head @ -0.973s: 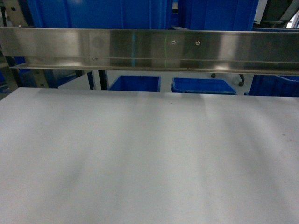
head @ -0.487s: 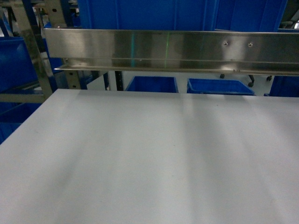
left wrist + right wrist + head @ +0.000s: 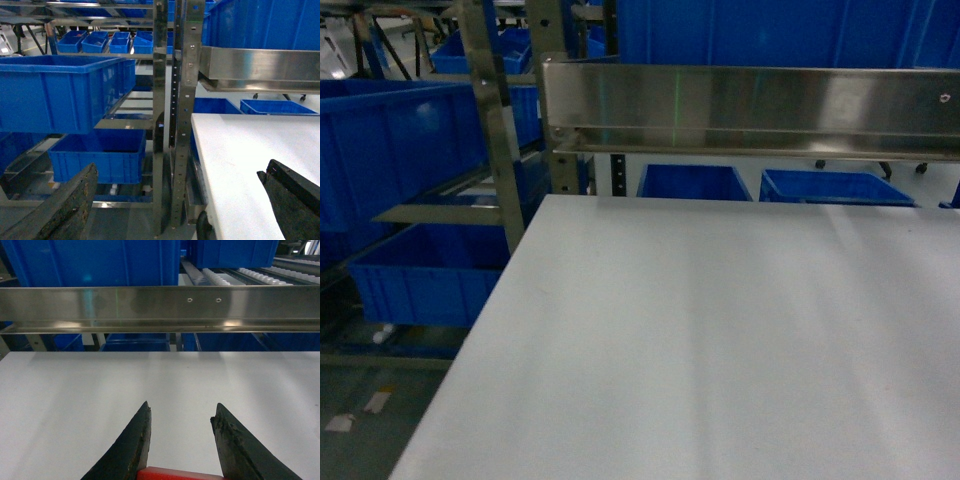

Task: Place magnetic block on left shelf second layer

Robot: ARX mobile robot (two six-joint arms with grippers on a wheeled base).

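Two claws show: the right claw [image 3: 181,440] grips the red magnetic block [image 3: 175,474] above the white counter [image 3: 720,330]; the left claw [image 3: 175,200] hangs wide open, empty. Head view has swung leftward, revealing the steel left shelf [image 3: 490,130] and its blue crate [image 3: 390,140], likely the block's destination.

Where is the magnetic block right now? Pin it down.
The magnetic block shows only in the right wrist view, at the bottom edge, as a red sliver between the right gripper's fingers, above the white tabletop.
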